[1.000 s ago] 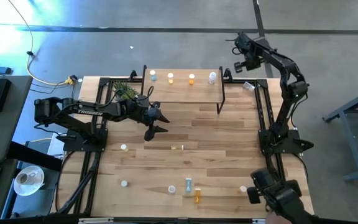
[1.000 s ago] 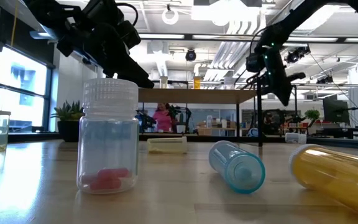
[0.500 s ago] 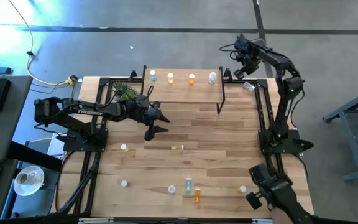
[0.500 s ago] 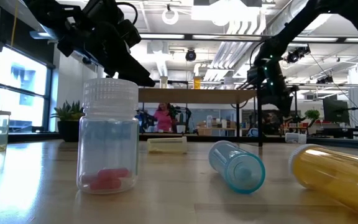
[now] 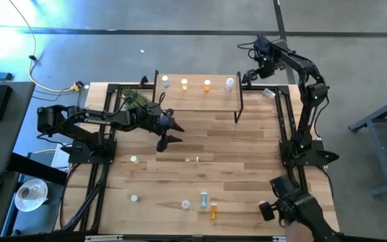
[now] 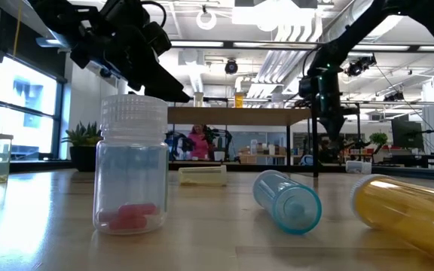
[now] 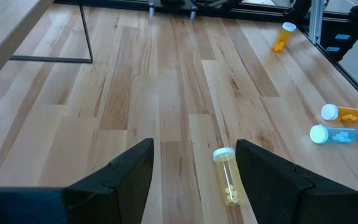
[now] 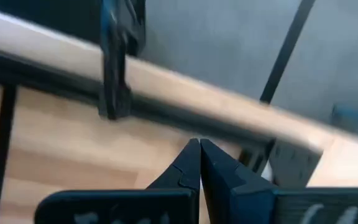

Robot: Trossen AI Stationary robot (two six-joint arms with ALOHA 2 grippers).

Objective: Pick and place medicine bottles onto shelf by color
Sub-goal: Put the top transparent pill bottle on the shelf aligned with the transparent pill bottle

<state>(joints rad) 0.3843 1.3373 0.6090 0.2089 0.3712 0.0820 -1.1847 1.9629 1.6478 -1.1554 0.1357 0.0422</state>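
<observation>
The left gripper (image 5: 171, 132) is held over the middle of the big slatted wooden table (image 5: 247, 154), its two dark fingers (image 7: 126, 177) spread apart and nothing caught between them. Just ahead of those fingers, a pale yellow bottle with a white cap (image 7: 227, 174) is seen lying on its side on the planks, apart from both fingertips. Up at the far right corner, the right gripper (image 5: 252, 72) is poised beside the end of the small raised shelf with a light wood top and thin black legs (image 5: 197, 101), jaws pressed fully together and empty. Four small bottles (image 5: 196, 84) are lined up along the shelf's back edge: a blue one, two orange or yellow ones, and a clear one at the right end. More are scattered near the front edge, among them a blue bottle lying on its side (image 6: 286, 200), an amber bottle also lying down (image 6: 407, 213), and a clear upright bottle holding pink pills (image 6: 131, 163).
</observation>
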